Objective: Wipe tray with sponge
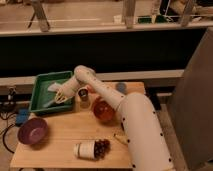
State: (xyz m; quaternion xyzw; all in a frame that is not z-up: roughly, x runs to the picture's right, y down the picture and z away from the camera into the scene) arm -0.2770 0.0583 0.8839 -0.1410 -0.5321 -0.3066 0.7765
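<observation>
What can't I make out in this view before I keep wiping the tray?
- Contact of the gripper over the green tray: too blurred to judge.
- The pale sponge: edges too soft to separate from the pale streaks near it.
- Tray floor beneath the arm: hidden by the wrist.
- Contents of the orange bowl: partly covered by the arm.
- Small jar beside the tray: too small to identify.

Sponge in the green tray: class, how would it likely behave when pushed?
The sponge looks flat and thin, so probably light and soft, sliding across the tray rather than rolling. The raised rim should stop it. The gripper hovers over the tray.
</observation>
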